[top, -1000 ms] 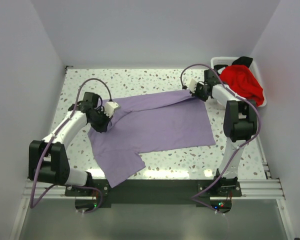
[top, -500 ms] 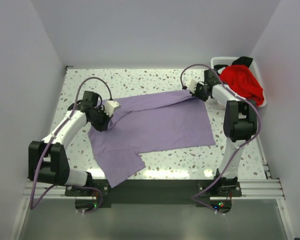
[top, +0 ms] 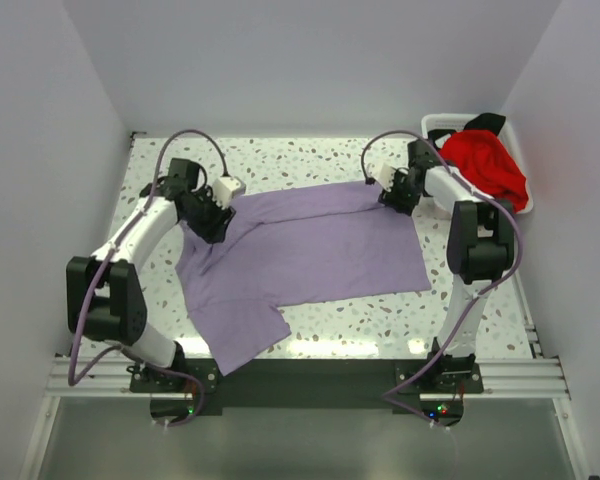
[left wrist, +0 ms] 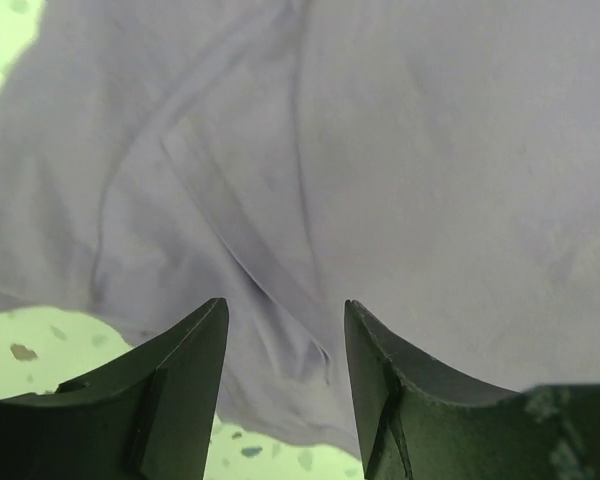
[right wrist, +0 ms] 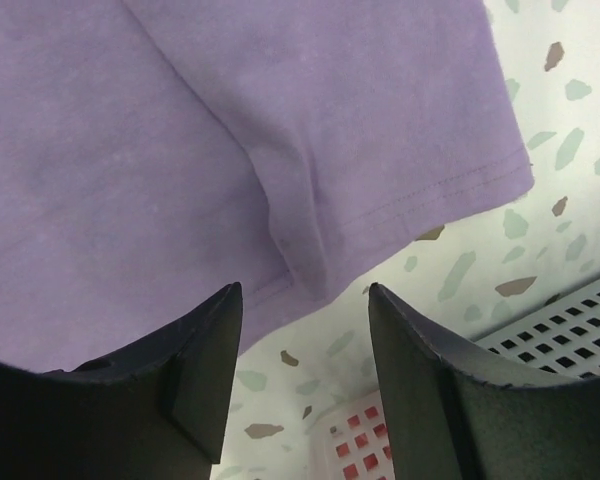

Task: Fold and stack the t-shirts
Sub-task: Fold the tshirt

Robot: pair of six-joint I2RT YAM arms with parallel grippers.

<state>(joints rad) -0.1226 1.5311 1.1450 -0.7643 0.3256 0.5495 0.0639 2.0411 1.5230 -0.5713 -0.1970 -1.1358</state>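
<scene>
The purple tee lies spread on the counter. The left hand hangs released over its far left part, and the right hand hangs released over its far right corner. Beyond, the red tee and black tee sit in the basket.

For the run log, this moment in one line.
purple shirt: spread out, far side folded over | left gripper: open over left end | right gripper: open over hem corner | red shirt: in basket

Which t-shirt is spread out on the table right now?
The lavender-purple t-shirt, spread out; the red t-shirt and black t-shirt sit bunched in the white basket.
</scene>
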